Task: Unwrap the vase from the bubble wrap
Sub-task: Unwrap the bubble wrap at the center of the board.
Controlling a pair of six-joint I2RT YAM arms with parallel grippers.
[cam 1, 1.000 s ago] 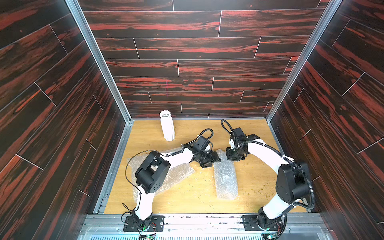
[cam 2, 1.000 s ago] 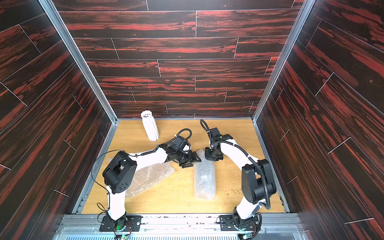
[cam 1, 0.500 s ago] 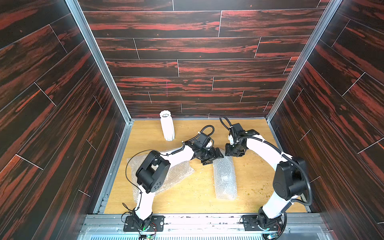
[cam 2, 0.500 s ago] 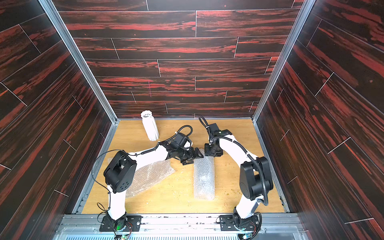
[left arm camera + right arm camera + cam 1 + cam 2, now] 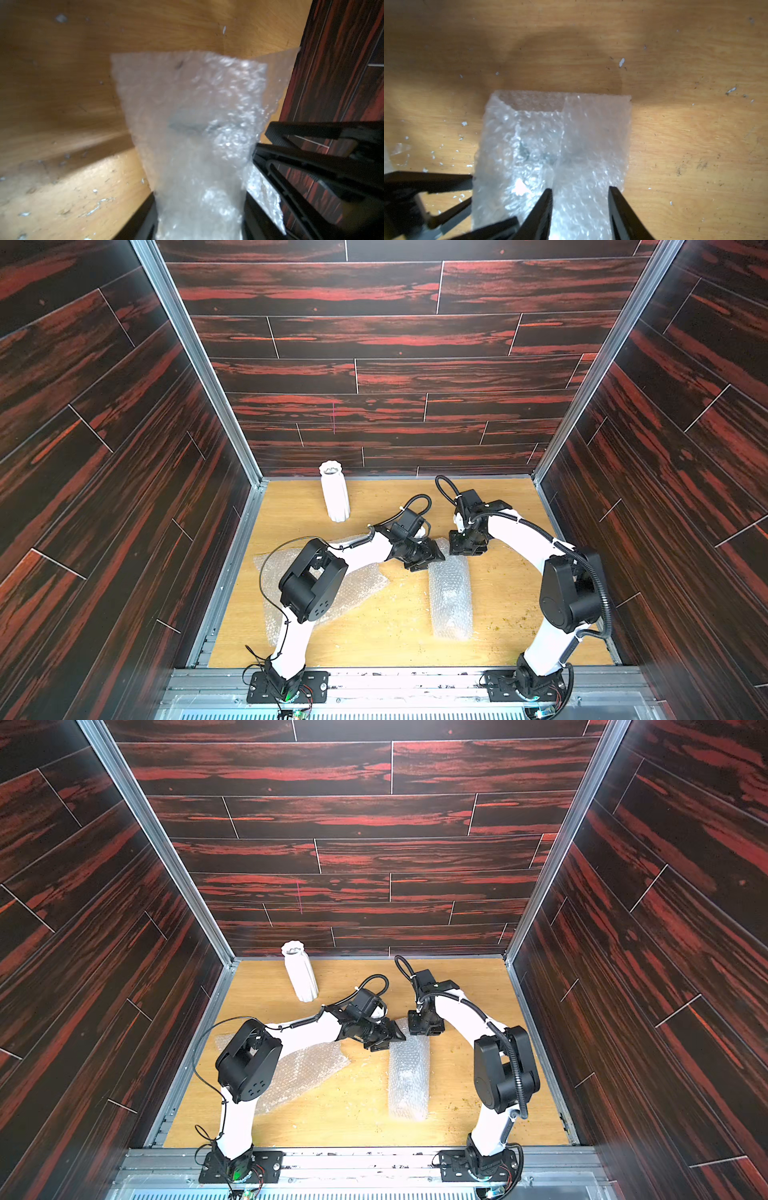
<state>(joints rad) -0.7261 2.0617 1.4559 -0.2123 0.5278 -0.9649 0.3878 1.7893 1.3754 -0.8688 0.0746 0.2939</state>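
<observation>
1. Fingers (image 5: 542, 209) first: the right gripper (image 5: 580, 188) has them clearly apart, straddling a strip of the bubble wrap roll (image 5: 550, 135) at its far end. The tips sit right at the plastic, but nothing looks pinched
2. The left gripper (image 5: 199, 209) is harder to read. The end of the roll runs up between its jaws and fills the gap, and I can't tell if it's actually clamped or just sitting around it
3. In both top views the two grippers are just beside each other, both at that same far end of the roll (image 5: 451, 597)
4. The roll lies flat near the middle of the table (image 5: 374, 639), still wound up. There's a darkish blur inside it in the wrist views, too fuzzy to say what it is
5. Further out, a white vase (image 5: 334, 493) stands upright and bare near the back wall on the left side, well apart from the roll. A loose sheet (image 5: 307, 1073) lies spread out partly under the left arm
6. My read: one unwrap looks done and this roll is barely started. The free edge needs to be found and peeled back, and whatever's inside is yet to come out
</observation>
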